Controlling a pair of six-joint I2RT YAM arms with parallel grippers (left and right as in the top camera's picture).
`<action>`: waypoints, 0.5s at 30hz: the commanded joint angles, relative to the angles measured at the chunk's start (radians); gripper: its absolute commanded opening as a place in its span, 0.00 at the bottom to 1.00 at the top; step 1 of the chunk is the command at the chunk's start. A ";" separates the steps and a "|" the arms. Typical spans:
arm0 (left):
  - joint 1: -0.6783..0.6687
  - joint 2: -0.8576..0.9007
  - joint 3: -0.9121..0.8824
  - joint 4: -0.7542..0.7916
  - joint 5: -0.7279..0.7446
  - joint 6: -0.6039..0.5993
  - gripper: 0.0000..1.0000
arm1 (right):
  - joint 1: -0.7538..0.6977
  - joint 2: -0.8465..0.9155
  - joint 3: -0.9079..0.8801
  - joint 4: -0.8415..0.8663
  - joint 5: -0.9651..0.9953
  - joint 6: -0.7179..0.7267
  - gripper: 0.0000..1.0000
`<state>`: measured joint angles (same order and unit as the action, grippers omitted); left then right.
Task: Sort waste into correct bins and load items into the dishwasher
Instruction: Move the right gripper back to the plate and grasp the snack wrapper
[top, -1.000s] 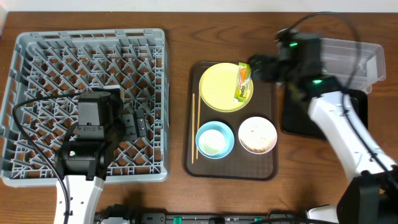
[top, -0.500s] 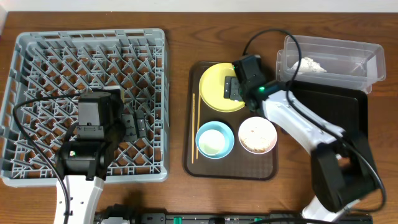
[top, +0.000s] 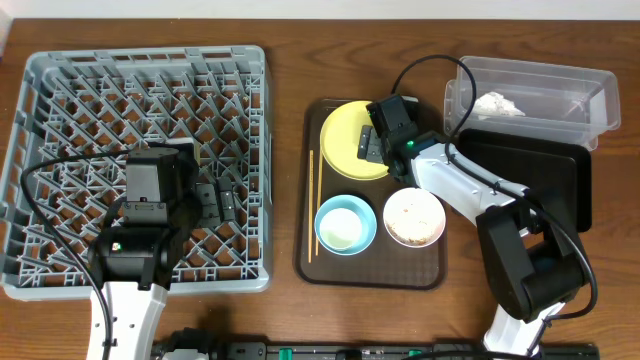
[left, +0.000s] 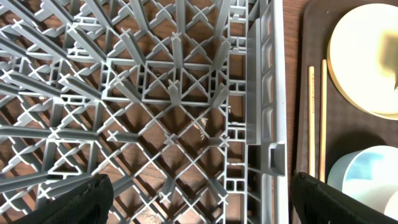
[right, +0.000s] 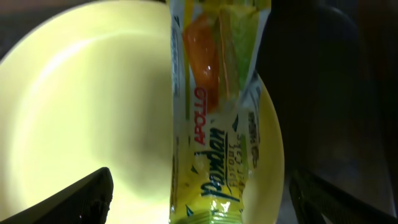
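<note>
The green-and-orange snack wrapper (right: 214, 118) lies on the right side of the round yellow plate (right: 93, 112). My right gripper (right: 199, 205) is open just above the plate, one finger on each side of the wrapper, and it hides the wrapper in the overhead view (top: 375, 143). The crumpled white tissue (top: 497, 103) lies in the clear tub (top: 530, 75), with the black tray (top: 545, 185) in front of it. My left gripper (top: 217, 200) hangs open and empty over the grey dish rack (top: 140, 90); it also shows in the left wrist view (left: 202, 205).
The brown serving tray (top: 370, 275) holds the plate (top: 345, 140), the light blue bowl (top: 345, 224), the pinkish-white bowl with rice scraps (top: 414, 217) and the chopsticks (top: 311, 200) along its left edge. The rack wall (left: 264, 93) runs beside the tray.
My right arm swung left from the clear tub to the yellow plate and now covers the wrapper in the overhead view. The tissue came into sight in the tub. The left arm has not moved.
</note>
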<state>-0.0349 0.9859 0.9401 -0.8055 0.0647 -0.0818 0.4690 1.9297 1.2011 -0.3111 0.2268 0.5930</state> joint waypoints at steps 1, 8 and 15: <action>-0.004 0.000 0.020 -0.003 0.002 -0.006 0.94 | 0.003 0.012 0.002 0.019 0.043 -0.001 0.89; -0.004 0.000 0.020 -0.002 0.002 -0.006 0.93 | 0.003 0.010 0.009 0.062 0.037 -0.063 0.88; -0.004 0.000 0.020 -0.002 0.002 -0.006 0.93 | 0.005 0.076 0.008 0.030 -0.004 -0.063 0.88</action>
<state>-0.0349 0.9859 0.9405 -0.8051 0.0647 -0.0818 0.4690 1.9514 1.2015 -0.2756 0.2390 0.5434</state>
